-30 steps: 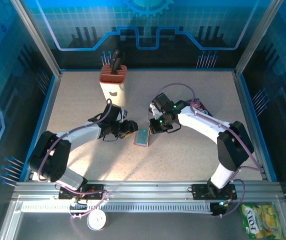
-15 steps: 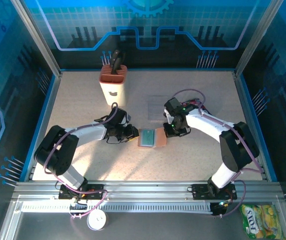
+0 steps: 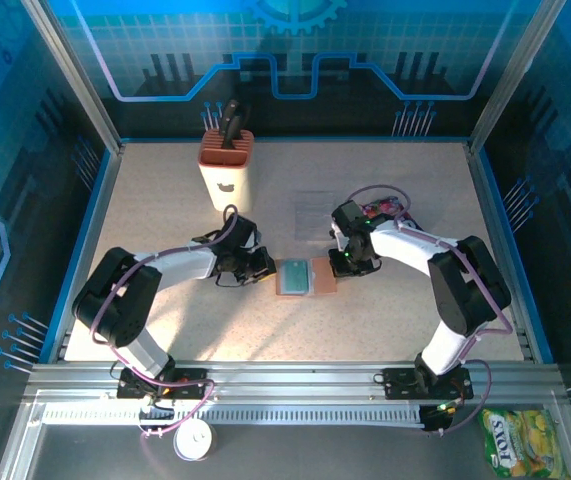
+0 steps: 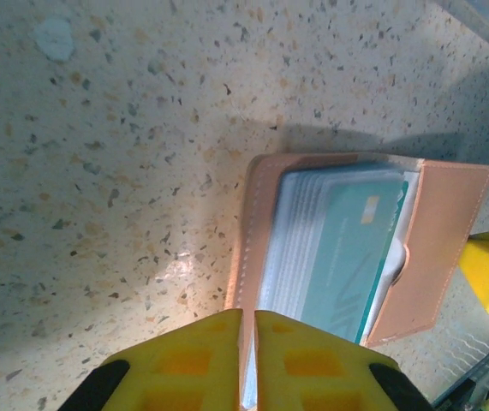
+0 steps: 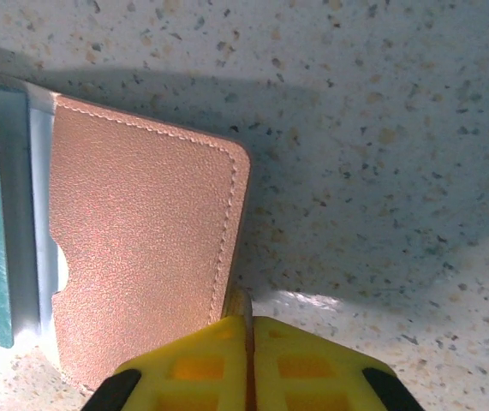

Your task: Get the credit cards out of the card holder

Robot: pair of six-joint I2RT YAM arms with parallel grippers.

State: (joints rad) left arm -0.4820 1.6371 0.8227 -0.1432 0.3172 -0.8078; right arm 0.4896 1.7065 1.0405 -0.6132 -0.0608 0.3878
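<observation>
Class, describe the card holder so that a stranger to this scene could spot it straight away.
On the speckled table, look to the middle, where the left claw and right claw face each other. Between them, pinched at either end, the card holder lies open and flat. Unlike the tall orange-topped block behind, it is thin and brown, with teal cards showing inside.

Left arm [image 3: 170, 265], left of the card holder [image 3: 317, 280]: white shells, black joints, purple cable looped alongside. Right arm [image 3: 415, 243], right of the card holder: same build, small green light near the wrist. Left gripper [image 4: 248, 315] and right gripper [image 5: 248, 318]: yellow fingers with square recesses.
</observation>
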